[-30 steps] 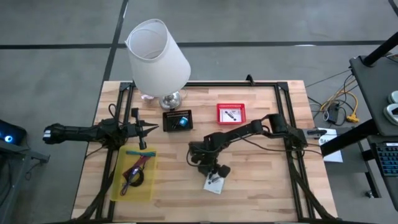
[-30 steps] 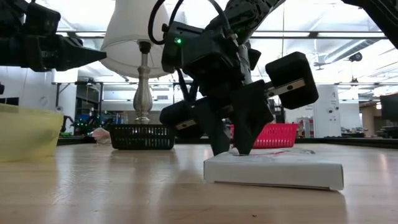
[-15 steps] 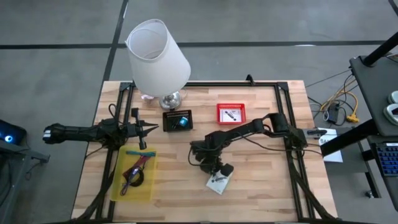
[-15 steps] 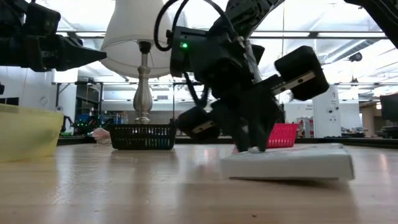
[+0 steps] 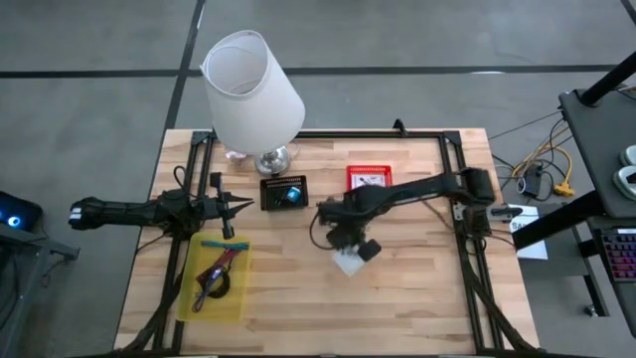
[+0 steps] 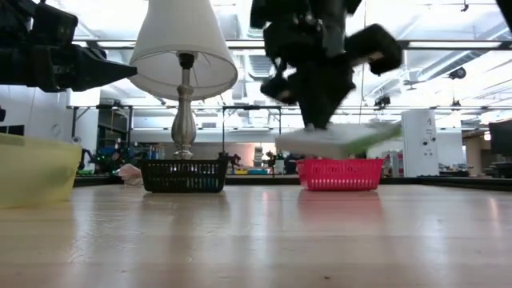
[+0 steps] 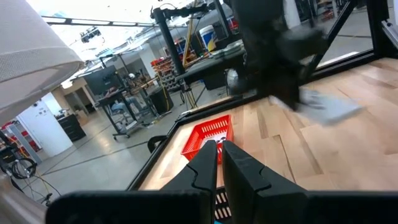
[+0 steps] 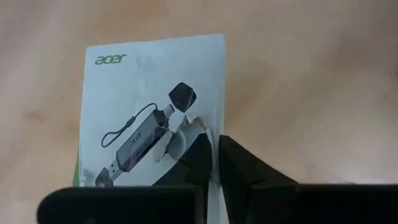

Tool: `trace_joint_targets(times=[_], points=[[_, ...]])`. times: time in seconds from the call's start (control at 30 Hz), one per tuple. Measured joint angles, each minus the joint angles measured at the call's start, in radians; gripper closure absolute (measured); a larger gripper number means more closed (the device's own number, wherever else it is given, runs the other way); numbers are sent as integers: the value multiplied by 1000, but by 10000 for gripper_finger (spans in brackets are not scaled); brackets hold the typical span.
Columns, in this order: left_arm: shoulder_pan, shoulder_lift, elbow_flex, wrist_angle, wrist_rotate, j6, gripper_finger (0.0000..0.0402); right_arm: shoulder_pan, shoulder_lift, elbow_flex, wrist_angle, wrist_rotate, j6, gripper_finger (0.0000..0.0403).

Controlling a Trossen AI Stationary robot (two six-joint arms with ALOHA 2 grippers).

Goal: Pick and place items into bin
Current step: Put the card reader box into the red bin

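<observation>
A white packet [image 8: 149,106], printed with a small adapter, hangs in the air over the table's middle, also seen from above as the packet [image 5: 348,262] and in the low view as the packet [image 6: 336,140]. My right gripper [image 8: 214,146] is shut on it from above. My left gripper [image 5: 243,206] is shut and empty, held level above the table's left side. The yellow bin [image 5: 212,283] lies near the left front with a teal pen [image 5: 217,242], a maroon strap [image 5: 221,268] and a black cable [image 5: 211,289] in it. My right gripper pinches the packet's long edge [image 8: 216,118] between its two fingers [image 8: 199,155], beside a small torn spot. The fingers come steeply from above. The packet is lifted clear of the table and hangs nearly flat below the fingers, slightly tilted.
A big white lamp [image 5: 253,89] stands at the far left. A black basket [image 5: 284,191] and a red basket [image 5: 369,179] sit along the far side. A black frame rail [image 5: 467,268] runs around the table. Bare wood lies in front of the packet.
My right gripper has shut on the packet's edge, then risen and drawn toward the table's far edge, rolling its wrist. The packet, which lay flat on the table, first tipped up at one edge and now hangs clear above the wood.
</observation>
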Motion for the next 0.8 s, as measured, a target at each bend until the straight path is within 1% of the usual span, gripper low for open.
trace_joint_targets(times=[0.1, 0.17, 0.23, 0.3, 0.4, 0.5, 0.67, 0.8], points=[[0, 1, 0, 0, 0, 0, 393, -11, -77, -1, -66, 237, 70, 390], [0, 0, 0, 0, 0, 0, 393, -23, -130, -10, -83, 361, 120, 390], [0, 0, 0, 1, 0, 0, 393, -43, -190, -21, -77, 449, 174, 390], [0, 0, 0, 0, 0, 0, 393, -71, -247, -50, -58, 505, 211, 390], [0, 0, 0, 0, 0, 0, 393, -120, -325, -124, 4, 541, 227, 390], [0, 0, 0, 0, 0, 0, 393, -178, -398, -224, 114, 544, 214, 390], [0, 0, 0, 0, 0, 0, 393, -277, -478, -409, 307, 540, 84, 390], [0, 0, 0, 0, 0, 0, 393, -353, -512, -522, 436, 527, 8, 390]])
